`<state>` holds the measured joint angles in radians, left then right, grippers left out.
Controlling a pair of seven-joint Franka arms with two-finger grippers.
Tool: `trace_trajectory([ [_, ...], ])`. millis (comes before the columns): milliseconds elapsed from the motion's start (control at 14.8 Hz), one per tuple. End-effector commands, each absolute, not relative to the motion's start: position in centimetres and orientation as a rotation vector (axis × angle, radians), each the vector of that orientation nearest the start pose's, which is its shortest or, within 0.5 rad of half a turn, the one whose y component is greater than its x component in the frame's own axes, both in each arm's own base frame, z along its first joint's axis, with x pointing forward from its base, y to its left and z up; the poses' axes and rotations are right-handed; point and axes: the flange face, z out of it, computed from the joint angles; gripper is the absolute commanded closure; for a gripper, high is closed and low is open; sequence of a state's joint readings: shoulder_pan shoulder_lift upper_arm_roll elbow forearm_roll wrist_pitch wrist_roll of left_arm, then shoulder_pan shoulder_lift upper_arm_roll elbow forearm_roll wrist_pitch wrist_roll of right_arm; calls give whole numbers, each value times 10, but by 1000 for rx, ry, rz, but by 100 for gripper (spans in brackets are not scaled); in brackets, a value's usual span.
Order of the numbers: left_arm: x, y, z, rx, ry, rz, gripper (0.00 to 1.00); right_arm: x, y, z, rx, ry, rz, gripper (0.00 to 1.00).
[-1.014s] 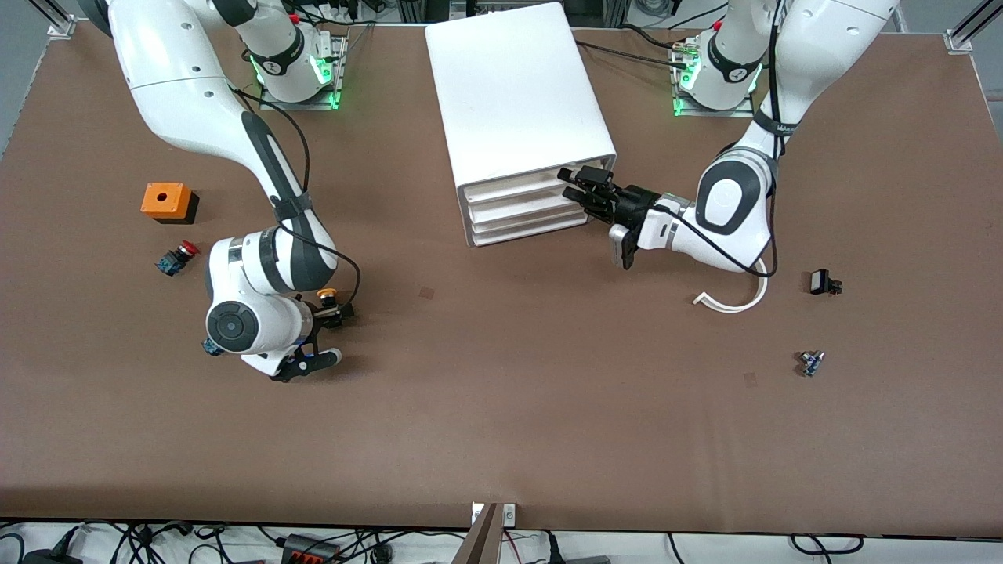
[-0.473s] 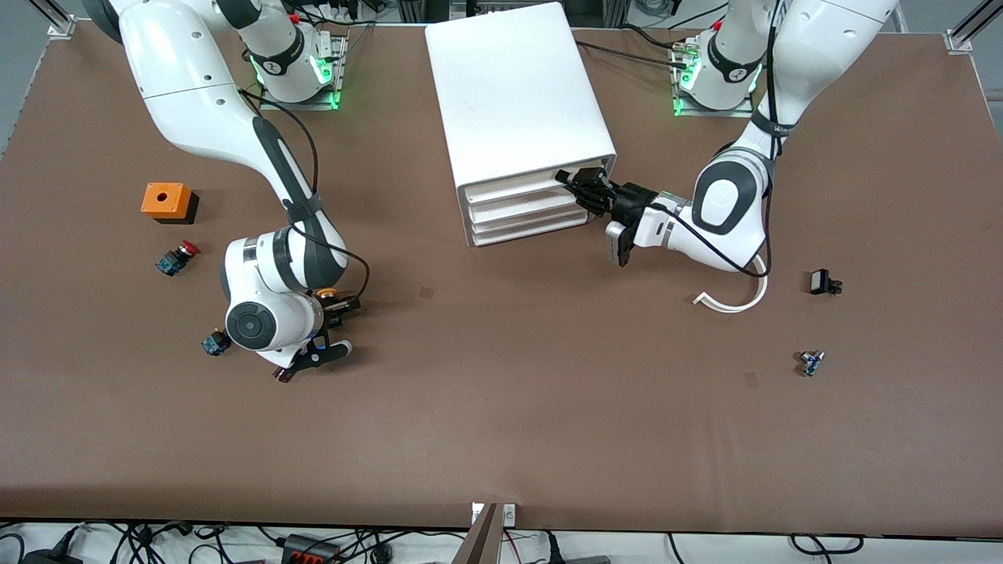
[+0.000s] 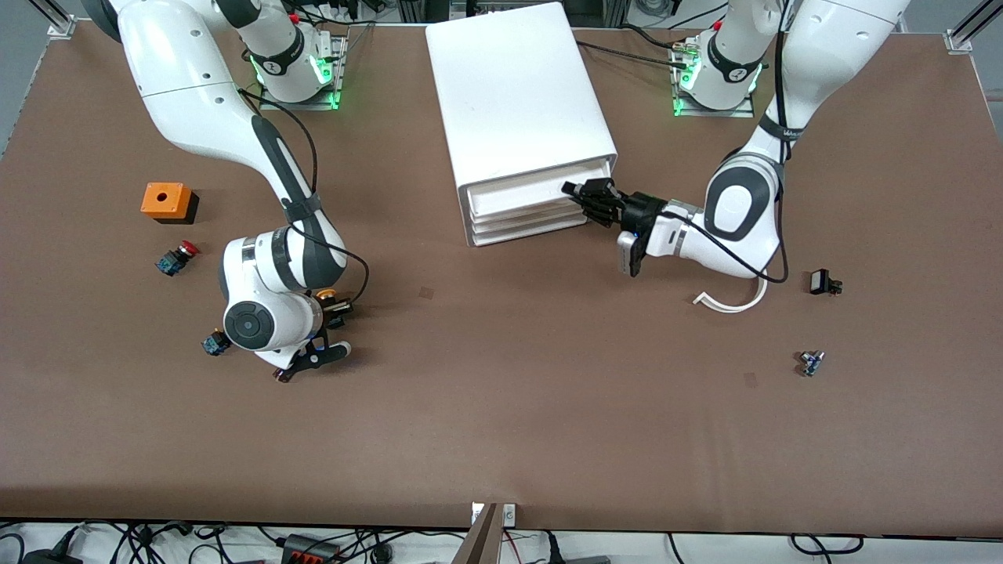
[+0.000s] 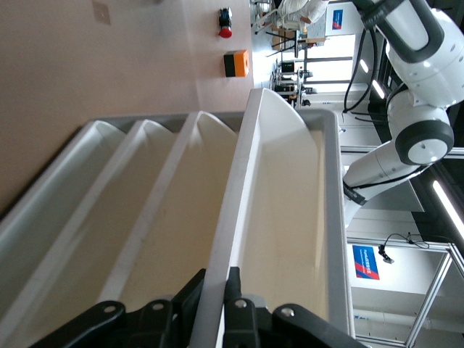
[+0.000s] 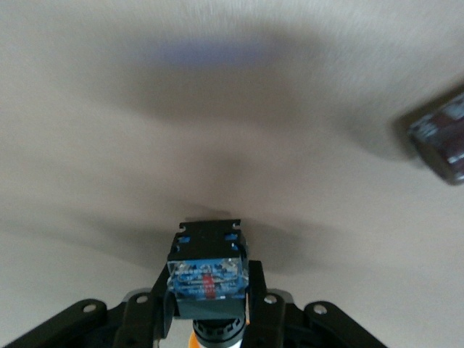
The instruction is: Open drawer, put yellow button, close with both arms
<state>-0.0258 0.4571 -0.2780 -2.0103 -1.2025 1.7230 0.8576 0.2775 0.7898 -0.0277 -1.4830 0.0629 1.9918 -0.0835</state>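
Since a second ago the left gripper (image 3: 586, 190), right of centre in the front view, has closed in on the cabinet (image 3: 517, 94) and drawn back a little, and the drawer (image 3: 526, 196) now juts slightly from the cabinet front. Its fingers pinch the drawer's front lip, as the left wrist view shows (image 4: 217, 290). Meanwhile the right arm has lowered and shifted slightly, at the frame's lower left.

The right gripper (image 3: 329, 307) is clamped on the button (image 3: 326, 296), whose black-and-blue body sits between the fingers in the right wrist view (image 5: 206, 275), just above the table (image 3: 501, 423).

Risks, as I judge them: the pinch on the thin lip looks shallow, so a pull off the drawer's line could let the fingers slip or drag the light cabinet along. The button is held near its body's end; a quick swing toward the drawer could twist it loose. Both arms will meet at the drawer's mouth, so crowding there could knock them together.
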Motion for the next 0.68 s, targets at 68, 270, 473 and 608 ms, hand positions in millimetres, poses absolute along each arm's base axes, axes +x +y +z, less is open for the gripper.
trace_trajectory([
  [68, 565, -231, 237, 1772, -416, -266, 95, 692, 179, 252, -3056, -473, 243, 100],
  [270, 596, -220, 229, 1807, -451, -241, 95, 708, 194, 323, -3050, -489, 92, 100],
  [473, 615, -213, 233, 1834, -476, -211, 88, 717, 217, 383, -3036, -539, -20, 100],
  [608, 617, -211, 236, 1840, -475, -210, 1, 712, 246, 416, -3017, -597, -60, 100],
])
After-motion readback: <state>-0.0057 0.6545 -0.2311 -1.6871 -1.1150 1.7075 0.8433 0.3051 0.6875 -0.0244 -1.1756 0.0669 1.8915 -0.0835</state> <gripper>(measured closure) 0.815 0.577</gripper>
